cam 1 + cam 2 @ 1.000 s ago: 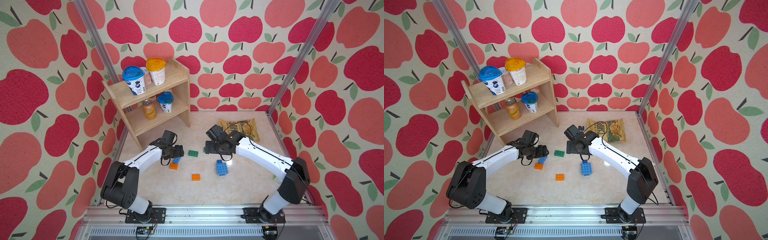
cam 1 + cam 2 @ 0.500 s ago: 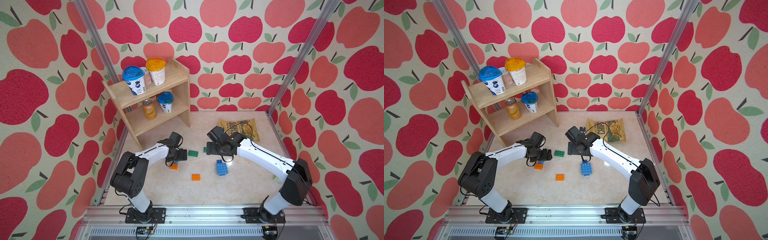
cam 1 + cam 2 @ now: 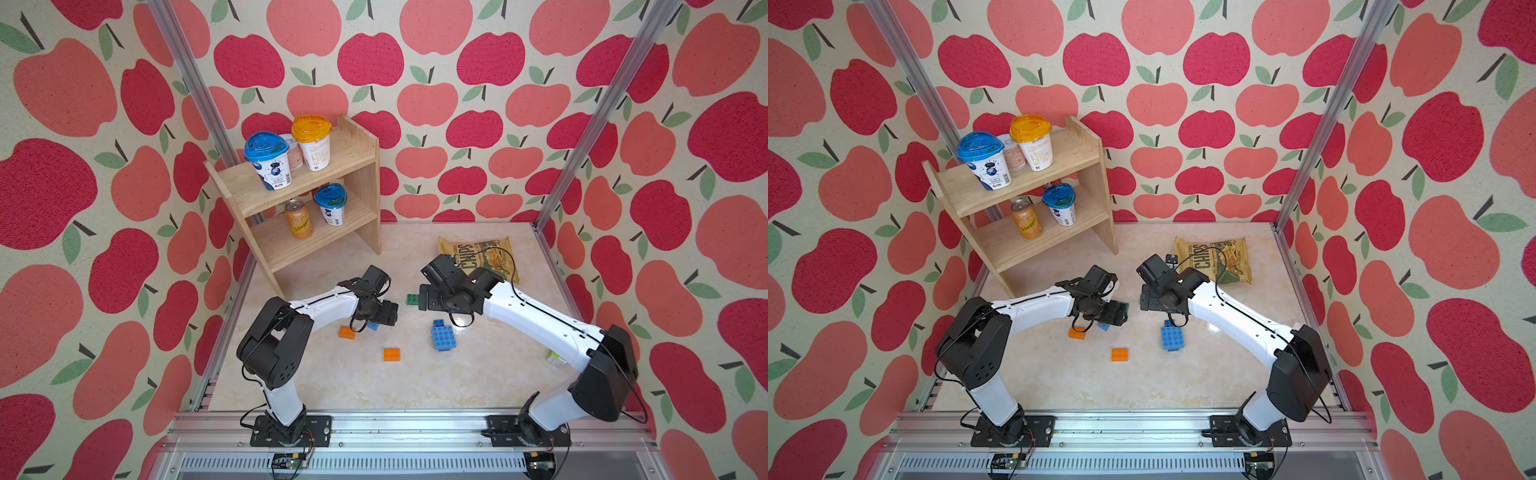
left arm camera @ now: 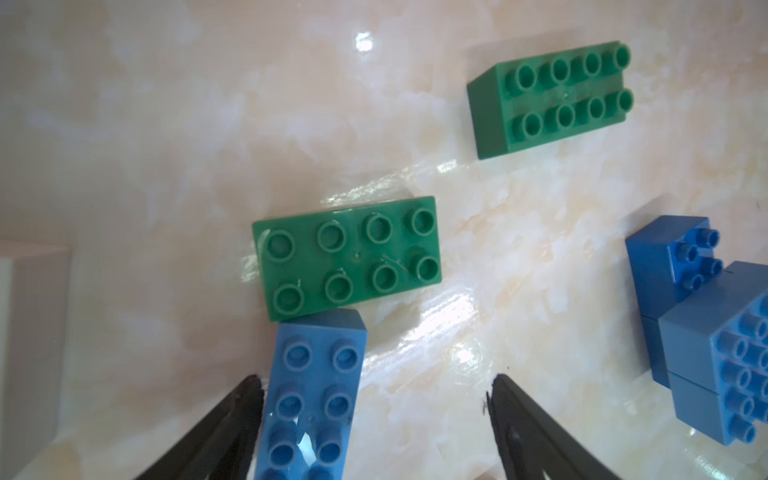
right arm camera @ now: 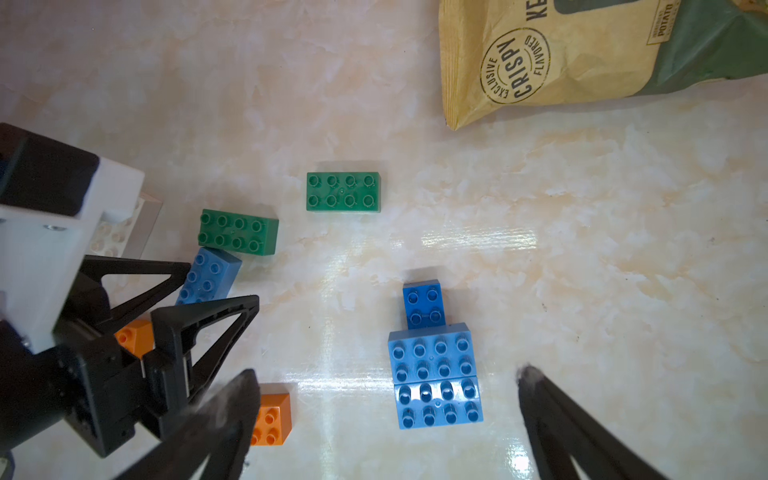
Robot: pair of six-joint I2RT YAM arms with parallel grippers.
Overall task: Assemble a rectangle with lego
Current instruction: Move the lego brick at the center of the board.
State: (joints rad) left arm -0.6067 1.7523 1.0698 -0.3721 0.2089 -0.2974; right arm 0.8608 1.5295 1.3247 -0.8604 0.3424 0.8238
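Left gripper (image 4: 374, 384) has slid toward table centre since earlier; jaws spread, one finger (image 4: 243, 401) just beside blue brick (image 4: 316, 386), unclamped. Right gripper (image 5: 386, 372) wide apart, empty.

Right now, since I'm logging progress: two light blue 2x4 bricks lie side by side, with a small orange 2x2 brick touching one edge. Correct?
No. The small 2x2 brick touching the light blue pair is dark blue, not orange; the right wrist view shows it.
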